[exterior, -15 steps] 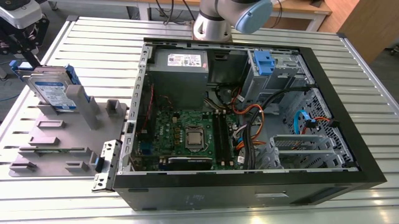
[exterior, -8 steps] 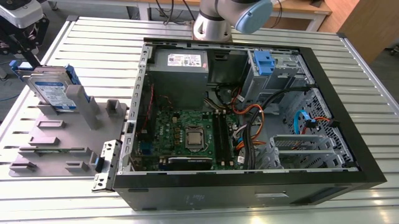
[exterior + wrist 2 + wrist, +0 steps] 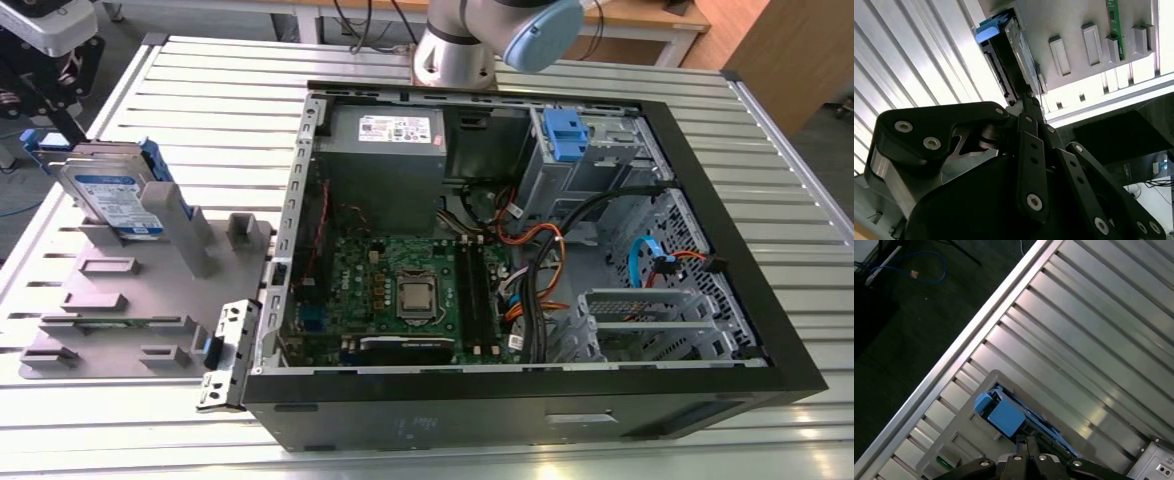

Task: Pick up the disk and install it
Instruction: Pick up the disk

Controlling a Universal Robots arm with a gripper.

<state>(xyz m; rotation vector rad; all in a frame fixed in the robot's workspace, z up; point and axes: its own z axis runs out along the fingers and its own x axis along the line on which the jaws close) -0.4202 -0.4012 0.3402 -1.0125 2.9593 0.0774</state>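
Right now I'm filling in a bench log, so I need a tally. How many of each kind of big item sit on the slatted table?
Hard disk: 1
Open computer case: 1
Grey holder plate: 1
Robot arm: 1
Total: 4

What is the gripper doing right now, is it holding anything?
Gripper: closed, apparently holding nothing; it hangs close to the end of the disk, which stands in its grey holder.
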